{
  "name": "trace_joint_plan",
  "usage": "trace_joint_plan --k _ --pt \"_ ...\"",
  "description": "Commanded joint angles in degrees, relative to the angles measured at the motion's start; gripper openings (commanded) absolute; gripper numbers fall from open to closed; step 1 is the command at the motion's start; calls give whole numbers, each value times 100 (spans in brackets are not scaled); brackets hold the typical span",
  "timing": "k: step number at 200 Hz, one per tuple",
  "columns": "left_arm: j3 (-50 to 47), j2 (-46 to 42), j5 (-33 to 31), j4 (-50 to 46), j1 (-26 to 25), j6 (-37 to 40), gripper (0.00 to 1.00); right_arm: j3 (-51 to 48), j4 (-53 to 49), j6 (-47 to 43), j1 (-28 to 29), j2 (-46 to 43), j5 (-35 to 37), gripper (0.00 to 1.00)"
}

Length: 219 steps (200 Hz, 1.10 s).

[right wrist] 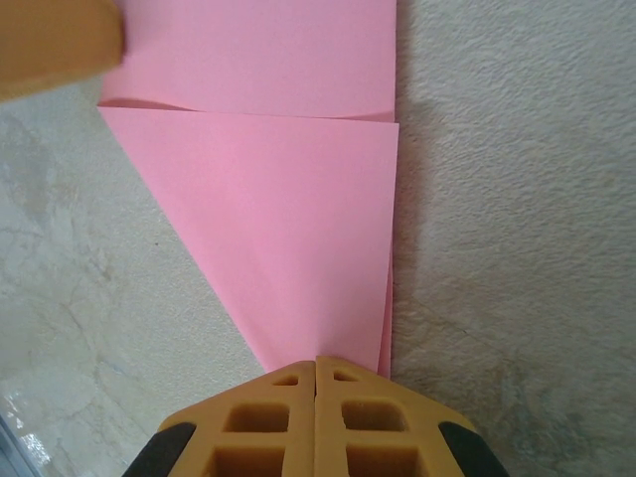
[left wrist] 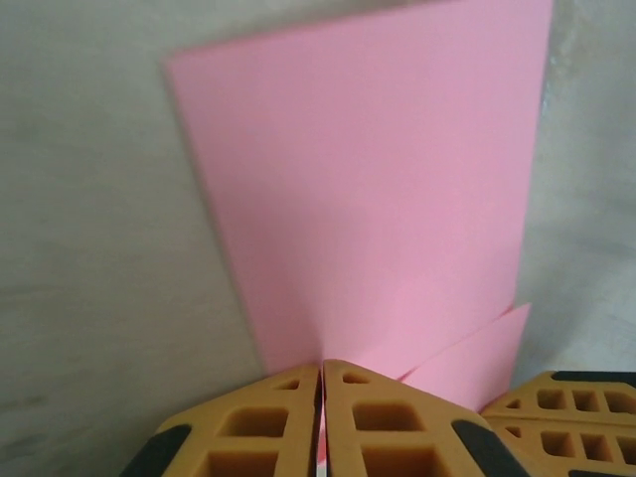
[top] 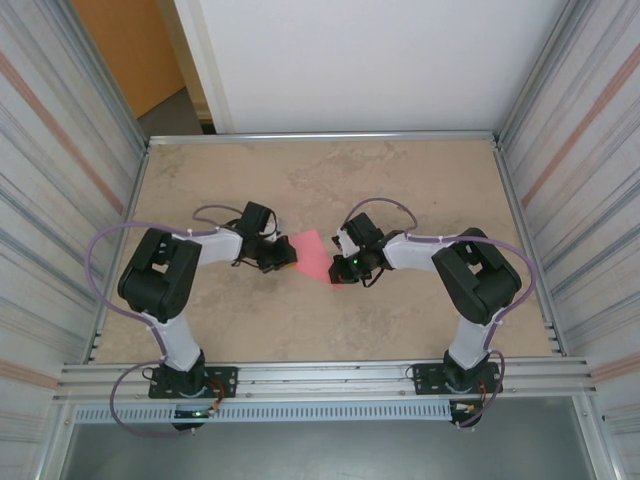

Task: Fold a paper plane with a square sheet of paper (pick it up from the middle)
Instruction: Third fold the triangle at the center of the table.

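**Right claw closed and left claw opening on the pink sheet at mid-table**

Near edge: both arm bases are bolted to the metal rail [top: 330, 378]. The left arm [top: 165, 290] and right arm [top: 470, 285] rise from it and bend inward towards each other.

Mid-table: the two claws meet close together over the pink sheet of paper [top: 312, 255]. It lies on the beige marbled table [top: 400, 180], about midway between the side walls.
- The left gripper [top: 285, 255] is at the sheet's left edge.
- The right gripper [top: 340, 268] is at its right, nearer corner.

Left wrist view: the left gripper [left wrist: 322, 366] has its orange fingers [left wrist: 248, 427] slightly apart, opening. A sliver of pink shows in the gap, but it is not clamped on the sheet's edge. Beyond the fingers the sheet [left wrist: 378, 179] slopes away, flat and unmarked. A small folded flap runs towards the other claw's fingers at lower right.

Right wrist view: the right gripper [right wrist: 316, 360] is closed, fingertips [right wrist: 268, 417] touching. A triangular folded flap of the sheet [right wrist: 288, 219] narrows to a point that runs into the seam, so it looks pinched there. Past the flap a crease crosses the paper, with a second layer beyond it. A blurred orange finger of the left claw sits at top left.

Far side: bare tabletop, then a white panel [top: 370, 60] behind the far edge.
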Motion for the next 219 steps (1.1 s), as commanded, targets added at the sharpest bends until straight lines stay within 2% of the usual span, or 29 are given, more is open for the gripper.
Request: trace_joint_plan --k 1,28,60,89,184,219 --pt "-14 -291 -676 -641 232 325 10 8 -616 247 15 67 110 2" --pt "-192 -858 -466 -422 237 64 13 45 11 649 19 -301 -324 9" --pt "-838 -1360 -43 359 218 -878 27 15 553 1045 1 -529 -398 23" --pt "-1337 -1402 371 1160 174 -1626 37 141 617 1092 -4 -216 -496 24" --pt "-1331 -862 640 1736 -186 -2185 38 -13 984 1411 -248 299 -479 24" --pt "-1244 -731 642 1747 -210 -2271 33 -122 983 1463 -284 354 -494 23"
